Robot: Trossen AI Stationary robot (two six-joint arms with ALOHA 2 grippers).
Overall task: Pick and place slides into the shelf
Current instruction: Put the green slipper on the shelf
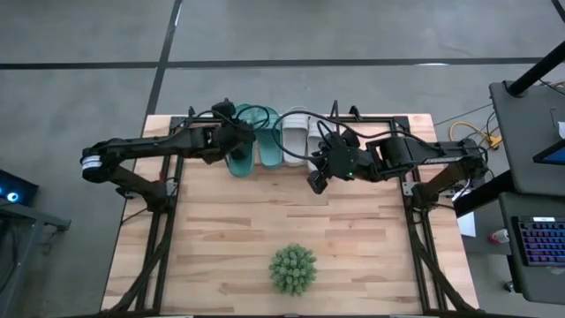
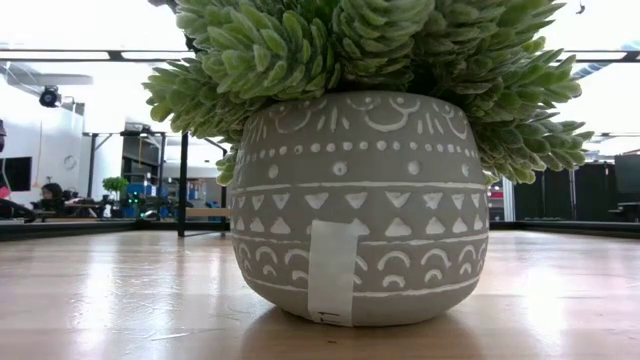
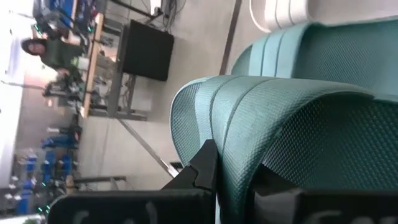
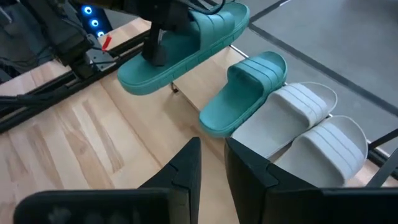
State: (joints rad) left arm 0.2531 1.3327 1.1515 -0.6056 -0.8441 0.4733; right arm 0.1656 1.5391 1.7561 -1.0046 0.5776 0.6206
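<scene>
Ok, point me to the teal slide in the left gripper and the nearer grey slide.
held teal slide (image 4: 186, 46), right wrist view, on its footbed
grey slide (image 4: 292, 112), right wrist view, on its ribbed strap
left gripper (image 4: 155, 53), right wrist view, clamped on the slide's edge

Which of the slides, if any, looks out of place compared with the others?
One teal slide stands out: the left gripper is shut on its strap and holds it lifted and tilted above the table. The other teal slide and the two grey slides lie side by side on the shelf.
</scene>
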